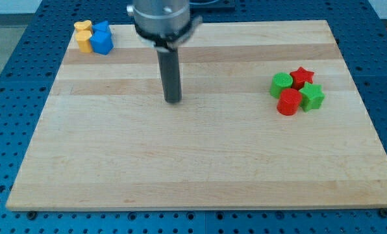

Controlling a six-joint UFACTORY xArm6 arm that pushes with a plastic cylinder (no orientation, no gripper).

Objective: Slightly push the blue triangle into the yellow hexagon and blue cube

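A tight cluster sits at the view's top left corner of the wooden board (200, 162): a yellow block (83, 26) at the back, another yellow block (84, 41) in front of it, and two blue blocks touching them on the right, one behind (102, 28) and a larger one in front (102, 43). Their exact shapes are hard to make out. My tip (173, 100) rests on the board near the top centre, well to the right of and below this cluster, touching no block.
A second cluster lies at the view's right: a green block (282, 83), a red star (302, 76), a red cylinder (287, 102) and a green star (311, 97). The board lies on a blue perforated table (12, 84).
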